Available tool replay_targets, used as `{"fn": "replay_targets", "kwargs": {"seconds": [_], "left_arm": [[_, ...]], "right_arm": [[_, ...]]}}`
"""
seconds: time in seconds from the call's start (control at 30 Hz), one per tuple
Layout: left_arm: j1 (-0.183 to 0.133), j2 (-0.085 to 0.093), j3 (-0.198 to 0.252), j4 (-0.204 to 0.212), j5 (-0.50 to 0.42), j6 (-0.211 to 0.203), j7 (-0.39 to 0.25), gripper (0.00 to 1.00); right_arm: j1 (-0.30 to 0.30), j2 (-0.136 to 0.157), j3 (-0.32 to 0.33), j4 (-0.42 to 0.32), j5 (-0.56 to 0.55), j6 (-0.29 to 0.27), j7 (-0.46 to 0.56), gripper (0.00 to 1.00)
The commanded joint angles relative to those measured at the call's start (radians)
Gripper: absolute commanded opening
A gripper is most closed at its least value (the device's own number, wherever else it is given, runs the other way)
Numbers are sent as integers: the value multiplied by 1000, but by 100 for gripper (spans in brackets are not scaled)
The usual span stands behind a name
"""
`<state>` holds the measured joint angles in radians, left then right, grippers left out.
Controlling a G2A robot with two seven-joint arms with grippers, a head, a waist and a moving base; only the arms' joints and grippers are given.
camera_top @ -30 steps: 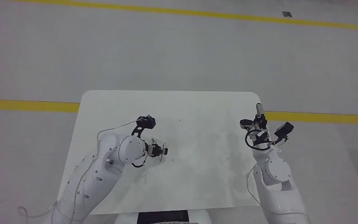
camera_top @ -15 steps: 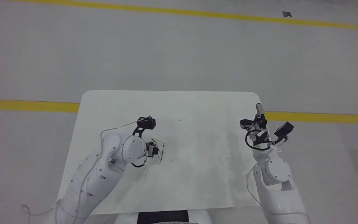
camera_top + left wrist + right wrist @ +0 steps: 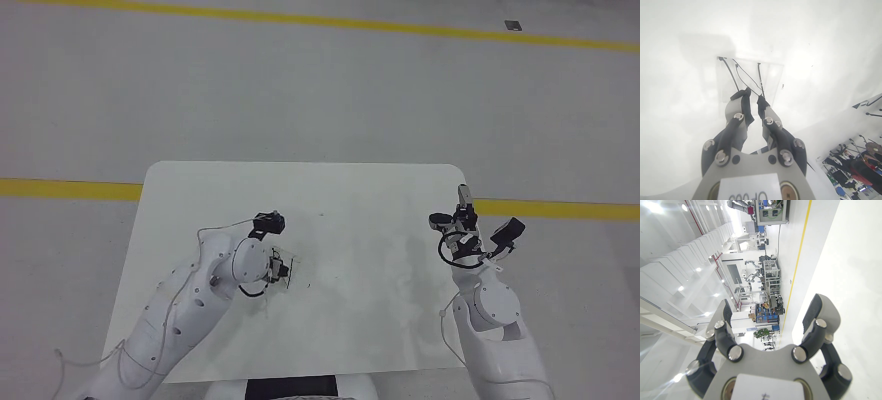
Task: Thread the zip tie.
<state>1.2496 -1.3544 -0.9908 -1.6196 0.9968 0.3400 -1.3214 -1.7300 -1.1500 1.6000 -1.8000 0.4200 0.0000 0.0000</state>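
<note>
White tabletop (image 3: 380,300) stands on a grey floor (image 3: 300,90) crossed by yellow lines (image 3: 300,18). Left of the tabletop's middle a clear tray (image 3: 776,75) lies flat on the surface. In it are the black zip ties (image 3: 760,75), side by side, with their heads toward the tray edge farthest from the left gripper (image 3: 753,94). One tie is straight, one is thicker and gently bowed, and a thin one curves across between them toward the fingertips.

The left gripper hangs just above the tray's near end, pointing down at the ties. Its fingers (image 3: 745,106) are wrapped in black cloth at the tips and stand a narrow gap apart. The tail ends of the ties run up to the tips, but I cannot tell whether either tip touches a tie. In the top view this gripper sits at the end of the left arm, which bends in over the tabletop.

The right gripper (image 3: 771,300) is well apart from the tray, raised at the tabletop's right edge and pointing out toward the room. Its fingers (image 3: 812,311) are spread wide, and the hall beyond shows through the gap.
</note>
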Motion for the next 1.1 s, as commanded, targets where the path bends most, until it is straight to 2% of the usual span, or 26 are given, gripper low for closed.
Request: {"fn": "replay_targets", "kwargs": {"seconds": [0.0, 0.23, 0.47, 0.6, 1.07], "left_arm": [[-5, -2, 5, 19, 2, 0, 1, 12], [-20, -11, 14, 61, -13, 0, 22, 12], [-28, -16, 4, 67, -20, 0, 30, 11], [-39, -20, 12, 85, -9, 0, 31, 11], [-96, -46, 58, 191, -14, 0, 47, 15]], "right_arm": [[0, 0, 0, 0, 0, 0, 0, 100], [0, 0, 0, 0, 0, 0, 0, 100], [0, 0, 0, 0, 0, 0, 0, 100], [0, 0, 0, 0, 0, 0, 0, 100], [0, 0, 0, 0, 0, 0, 0, 100]]}}
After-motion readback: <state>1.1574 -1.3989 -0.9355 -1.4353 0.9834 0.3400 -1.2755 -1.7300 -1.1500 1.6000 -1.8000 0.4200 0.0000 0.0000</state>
